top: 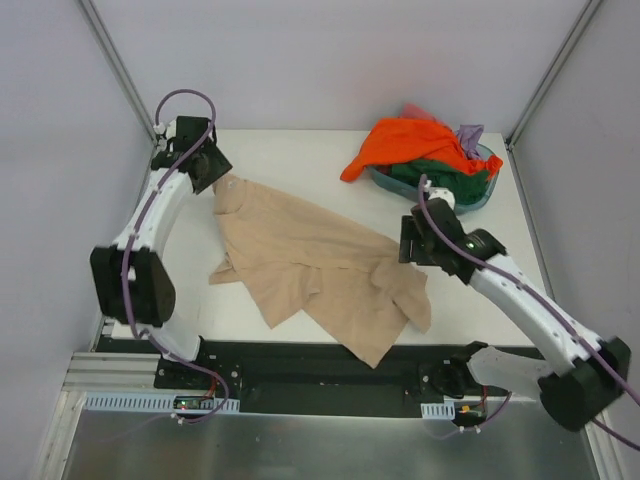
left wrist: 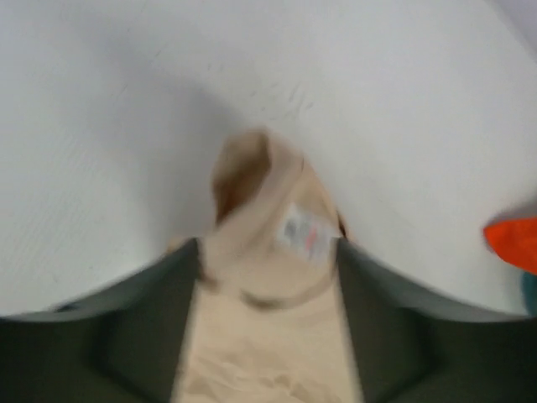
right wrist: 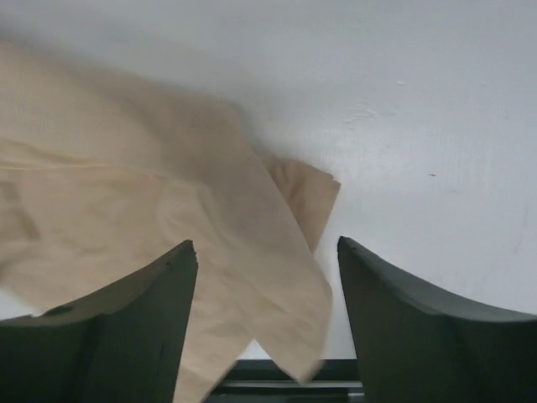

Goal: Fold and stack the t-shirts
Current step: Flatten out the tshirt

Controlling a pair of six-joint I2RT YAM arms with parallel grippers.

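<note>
The large tan-beige t-shirt (top: 310, 260) lies spread and wrinkled across the middle of the table. My left gripper (top: 218, 172) is at its far-left end, over the collar. In the left wrist view its jaws (left wrist: 267, 252) stand apart, with the collar and its label (left wrist: 304, 233) between them. My right gripper (top: 412, 240) is open over the shirt's right edge. In the right wrist view (right wrist: 267, 252) a cloth corner (right wrist: 277, 277) lies between the fingers. Orange (top: 405, 140), dark green (top: 430, 172), lilac (top: 470, 132) and pinkish red (top: 415, 110) shirts are heaped at the back right.
The heap sits in a teal translucent basin (top: 487, 188) at the table's back right corner. White walls close in the left, back and right sides. A black rail (top: 300, 362) runs along the table's near edge, and the shirt's hem hangs over it.
</note>
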